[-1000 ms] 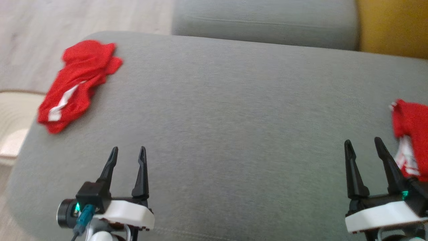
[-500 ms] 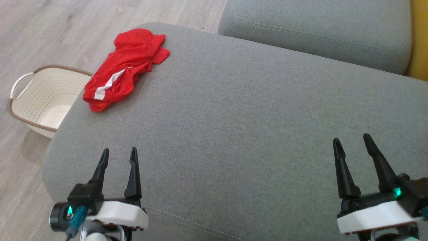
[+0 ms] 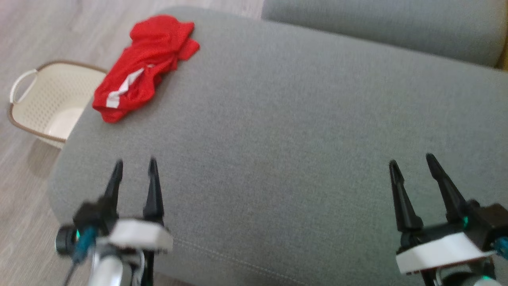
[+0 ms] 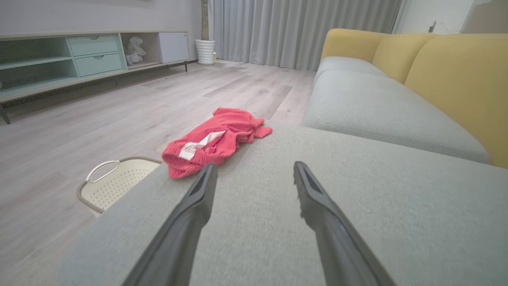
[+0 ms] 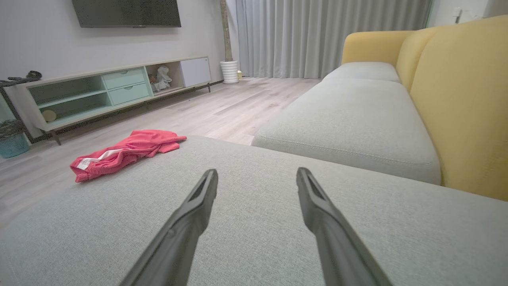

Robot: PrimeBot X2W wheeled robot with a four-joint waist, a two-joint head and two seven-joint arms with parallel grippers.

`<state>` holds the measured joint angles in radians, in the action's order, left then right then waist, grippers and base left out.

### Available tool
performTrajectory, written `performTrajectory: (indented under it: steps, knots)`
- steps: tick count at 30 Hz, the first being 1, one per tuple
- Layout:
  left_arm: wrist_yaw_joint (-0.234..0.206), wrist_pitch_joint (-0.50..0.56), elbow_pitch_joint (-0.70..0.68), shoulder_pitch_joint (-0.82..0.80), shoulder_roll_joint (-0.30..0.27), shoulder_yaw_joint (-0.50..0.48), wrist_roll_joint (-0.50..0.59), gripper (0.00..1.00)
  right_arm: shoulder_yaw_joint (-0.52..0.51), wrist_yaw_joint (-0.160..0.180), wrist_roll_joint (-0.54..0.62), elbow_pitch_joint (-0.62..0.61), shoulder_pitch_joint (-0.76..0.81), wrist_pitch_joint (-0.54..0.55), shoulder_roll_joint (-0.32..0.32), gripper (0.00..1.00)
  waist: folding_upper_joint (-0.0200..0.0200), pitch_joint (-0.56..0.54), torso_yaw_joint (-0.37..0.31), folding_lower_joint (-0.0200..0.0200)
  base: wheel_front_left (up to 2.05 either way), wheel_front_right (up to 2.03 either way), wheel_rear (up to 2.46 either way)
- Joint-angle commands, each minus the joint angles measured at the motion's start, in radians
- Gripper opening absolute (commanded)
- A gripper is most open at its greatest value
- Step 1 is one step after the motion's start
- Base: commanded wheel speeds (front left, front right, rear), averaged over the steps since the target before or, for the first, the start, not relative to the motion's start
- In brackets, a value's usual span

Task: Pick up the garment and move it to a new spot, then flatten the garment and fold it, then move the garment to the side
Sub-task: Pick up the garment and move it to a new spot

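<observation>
On the far left corner of the grey seat cushion (image 3: 297,119), the red garment (image 3: 143,67) lies crumpled in a loose heap, with a white stripe running along part of it. Its nearer end reaches the cushion's left edge, close to a cream perforated basket (image 3: 43,99) that stands on the wooden floor (image 3: 47,31) beside the sofa.

The left tool (image 3: 135,162) is over the near left part of the cushion. Its two dark fingers stand apart with nothing between them. The garment lies ahead of it and a little to its left, clearly apart from the fingertips (in the left wrist view the heap seems to sit just past the tip of the left finger, but bare grey fabric separates them in the head view).

The right tool (image 3: 411,159) is over the near right part of the same cushion, its fingers likewise spread and empty. From there the garment is well apart, ahead and far across the cushion to the left. The right wrist view shows it as a low red mound at the cushion's far left edge.

Between the two tools the cushion is bare grey fabric. A second grey cushion (image 3: 377,28) adjoins it at the far side, and a yellow backrest (image 4: 456,79) rises along the right. The head view is slightly blurred.
</observation>
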<state>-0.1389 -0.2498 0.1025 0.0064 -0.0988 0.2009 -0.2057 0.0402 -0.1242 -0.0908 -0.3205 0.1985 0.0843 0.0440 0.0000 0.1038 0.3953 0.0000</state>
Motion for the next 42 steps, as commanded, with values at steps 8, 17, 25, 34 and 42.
performTrajectory:
  steps: [8,17,25,34,42]
  knots:
    - [0.052,-0.012,0.208,-0.357,-0.014,-0.148,-0.081,1.0,0.034,-0.007,0.021,-0.105,-0.144,0.064,0.063,1.0,0.0,0.232,-0.077,0.0,0.0,0.0,0.0]
    - [0.131,-0.003,0.691,-0.687,-0.124,-0.209,-0.123,1.0,0.023,-0.007,0.009,-0.134,-0.209,0.094,0.113,1.0,0.0,0.381,-0.12,0.0,0.0,0.0,0.0]
    - [0.144,0.021,0.958,-0.825,-0.188,-0.207,-0.122,1.0,0.033,-0.007,-0.008,-0.109,-0.237,0.083,0.126,1.0,0.0,0.401,-0.15,0.0,0.0,0.0,0.0]
    - [0.146,-0.003,1.042,-0.867,-0.269,-0.197,-0.105,0.0,0.012,-0.007,-0.027,-0.058,-0.252,0.053,0.112,1.0,0.0,0.356,-0.179,0.0,0.0,0.0,0.0]
    - [0.124,-0.012,0.627,-0.693,-0.283,-0.3,-0.094,0.0,-0.025,-0.007,-0.041,0.022,-0.239,-0.013,0.076,1.0,0.0,0.219,-0.186,0.0,0.0,0.0,0.0]
